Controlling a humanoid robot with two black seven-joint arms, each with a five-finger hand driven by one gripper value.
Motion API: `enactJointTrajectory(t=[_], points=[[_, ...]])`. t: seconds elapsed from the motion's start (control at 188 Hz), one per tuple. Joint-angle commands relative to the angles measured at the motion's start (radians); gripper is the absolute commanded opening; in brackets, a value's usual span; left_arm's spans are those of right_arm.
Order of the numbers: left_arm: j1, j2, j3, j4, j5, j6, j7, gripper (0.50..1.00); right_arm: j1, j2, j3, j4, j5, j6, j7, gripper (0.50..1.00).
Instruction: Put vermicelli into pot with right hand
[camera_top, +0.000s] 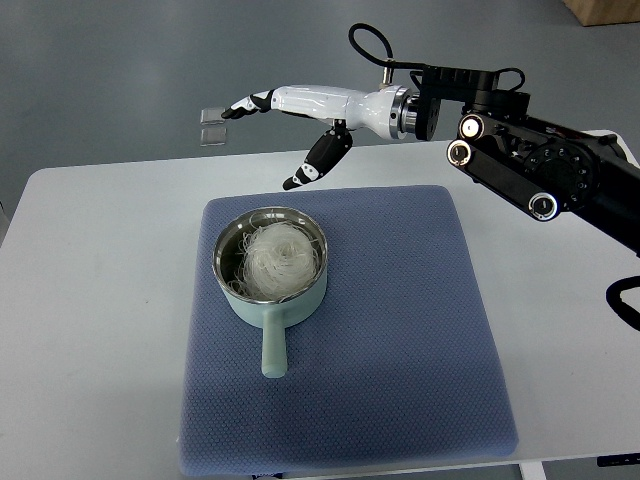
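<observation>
Finishing up: the vermicelli (272, 258) lies coiled inside the pot (232, 290).
Right hand (290, 125) hovers beyond the pot's far rim, fingers spread and empty; I'd judge only pulling clear of the bench (100, 300) remains.

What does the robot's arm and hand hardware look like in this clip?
Only the right hand shows: glossy white shell, black fingertips and joints, a silver wrist ring. The black arm behind it has round silver caps at the joints and a looped black cable above the wrist.
</observation>
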Motion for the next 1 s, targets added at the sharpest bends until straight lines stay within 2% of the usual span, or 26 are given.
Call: enactJointTrajectory(t=[0.0, 0.208, 0.33, 0.442, 0.586, 0.751, 0.996], points=[[0.000, 0.000, 0.000, 0.000, 0.000, 0.000, 0.000, 1.000, -0.053, 0.005, 0.093, -0.060, 0.135, -0.015, -0.003, 0.926], [0.000, 0.000, 0.000, 0.000, 0.000, 0.000, 0.000, 1.000, -0.193, 0.011, 0.226, -0.256, 0.585, -0.104, 0.006, 0.924], [0.000, 0.000, 0.000, 0.000, 0.000, 0.000, 0.000, 1.000, -0.267, 0.005, 0.231, -0.291, 0.876, -0.120, 0.014, 0.924], [0.000, 0.000, 0.000, 0.000, 0.000, 0.000, 0.000, 1.000, -0.313, 0.003, 0.232, -0.305, 1.049, -0.172, 0.017, 0.926], [0.000, 0.000, -0.002, 0.000, 0.000, 0.000, 0.000, 1.000, -0.345, 0.019, 0.231, -0.342, 1.178, -0.213, 0.015, 0.924], [0.002, 0.000, -0.002, 0.000, 0.000, 0.000, 0.000, 1.000, -0.373, 0.048, 0.231, -0.350, 1.201, -0.278, 0.017, 0.926], [0.002, 0.000, 0.000, 0.000, 0.000, 0.000, 0.000, 1.000, -0.376, 0.065, 0.232, -0.348, 1.201, -0.288, 0.017, 0.926]])
